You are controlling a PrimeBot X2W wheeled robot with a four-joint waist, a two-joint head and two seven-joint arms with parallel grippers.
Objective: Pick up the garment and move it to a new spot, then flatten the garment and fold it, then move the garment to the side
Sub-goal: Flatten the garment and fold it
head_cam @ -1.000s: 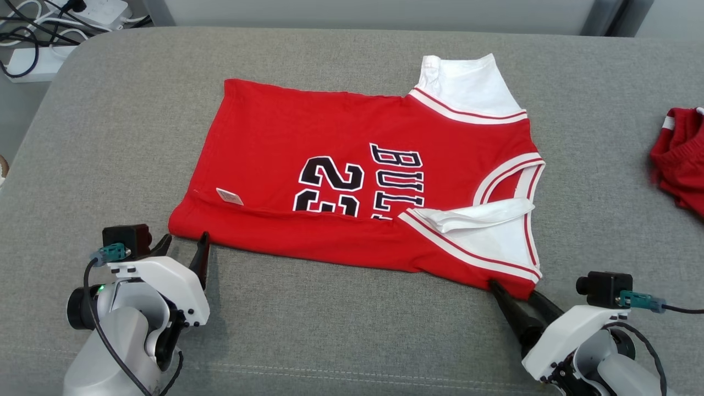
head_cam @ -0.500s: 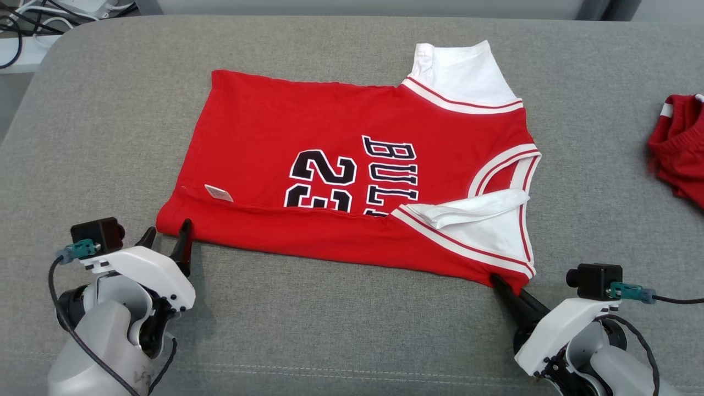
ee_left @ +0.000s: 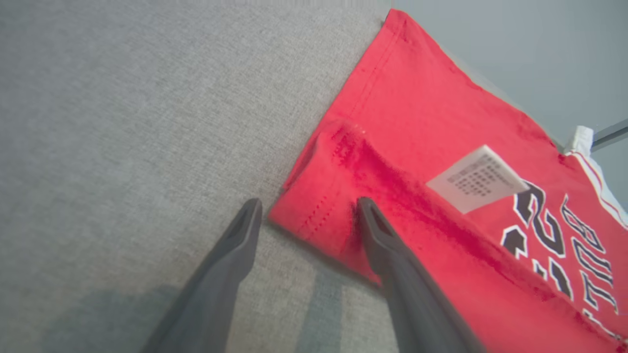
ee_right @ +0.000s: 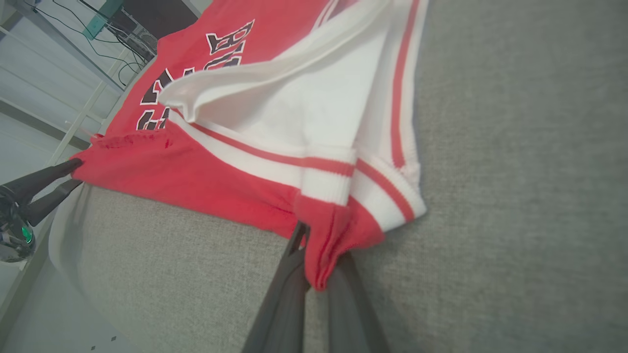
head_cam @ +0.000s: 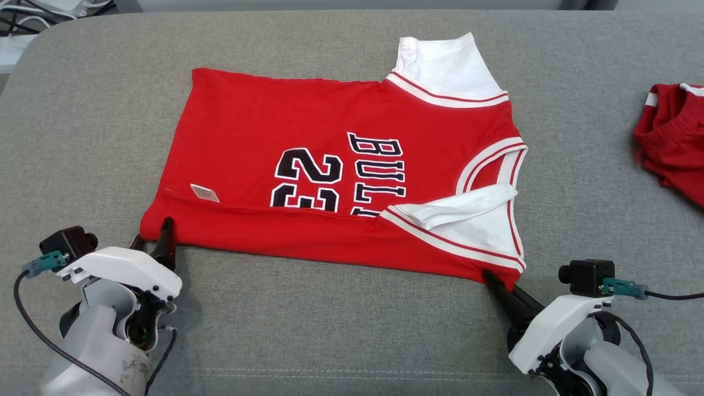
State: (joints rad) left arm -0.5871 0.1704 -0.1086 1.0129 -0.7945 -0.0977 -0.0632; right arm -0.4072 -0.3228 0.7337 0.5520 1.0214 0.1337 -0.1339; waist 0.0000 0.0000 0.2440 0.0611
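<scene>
The left gripper (head_cam: pixel 152 234) stands near the front-left corner of the grey cushion (head_cam: pixel 330 330), jaws spread at the hem corner of the jersey (head_cam: pixel 308 121). The left wrist view resolves what the head view does not: one finger rests on bare cushion just beside the corner and the other lies on the red fabric. The doubled hem therefore sits between them, and no pinch is taken yet.

The jersey lies flat across the cushion's middle, hem toward the left edge and collar toward the right. Its near strip is folded up over the lower part of the number, just below a white label (head_cam: pixel 204 193).

At the near shoulder corner, the right gripper (head_cam: pixel 491 279) is pressed together on the fabric. The right wrist view shows a red tuck clamped between its fingers.

Judgement: matched corner grips would permit an even lift of the near edge for the next fold.

A second red garment (head_cam: pixel 668 137) lies well apart at the right edge.
</scene>
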